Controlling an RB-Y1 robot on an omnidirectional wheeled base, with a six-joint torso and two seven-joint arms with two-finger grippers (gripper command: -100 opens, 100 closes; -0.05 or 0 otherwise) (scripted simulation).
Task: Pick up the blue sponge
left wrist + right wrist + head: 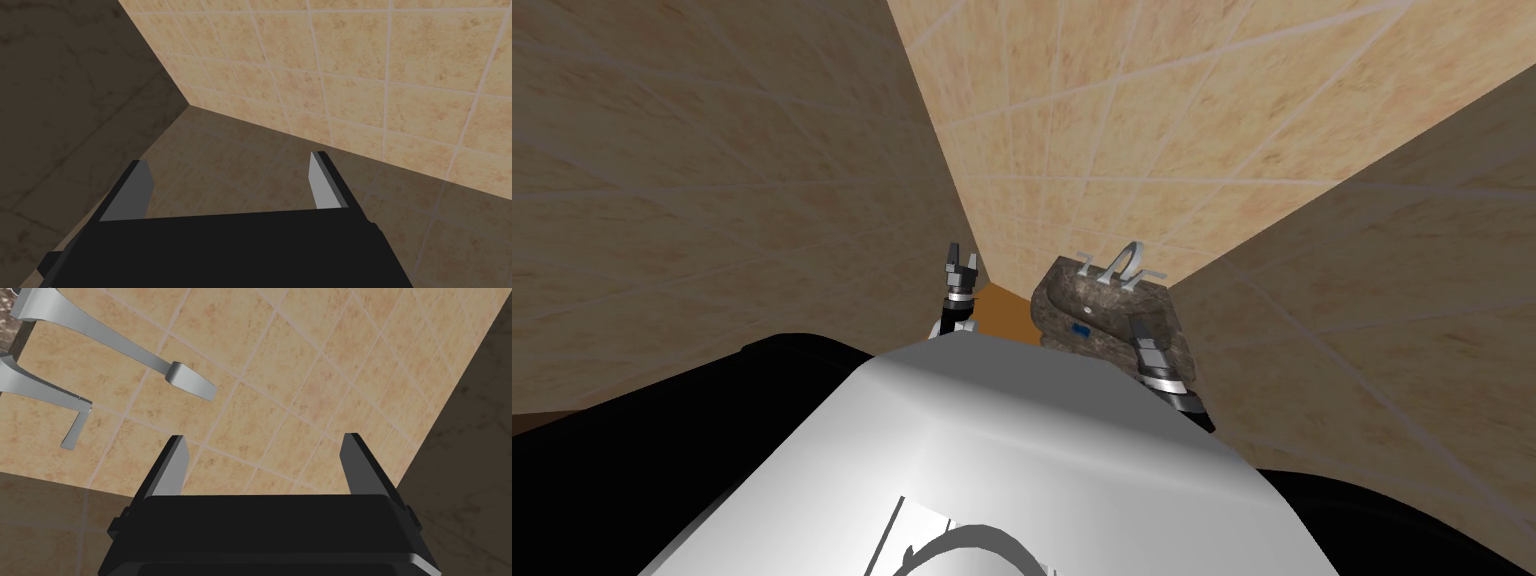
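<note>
The blue sponge [1079, 329] lies on the front rim of the dark stone sink [1044, 308], near the right gripper [263, 436], whose jaws stand apart and empty. They point at the faucet [190, 380] and wall, so I'd worry a blind reach clips the spout or closes on nothing. The left gripper [229, 157] idles open aside.

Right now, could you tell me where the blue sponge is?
Head view: the blue sponge lies on the dark stone sink on my right, short of the faucet.
</note>
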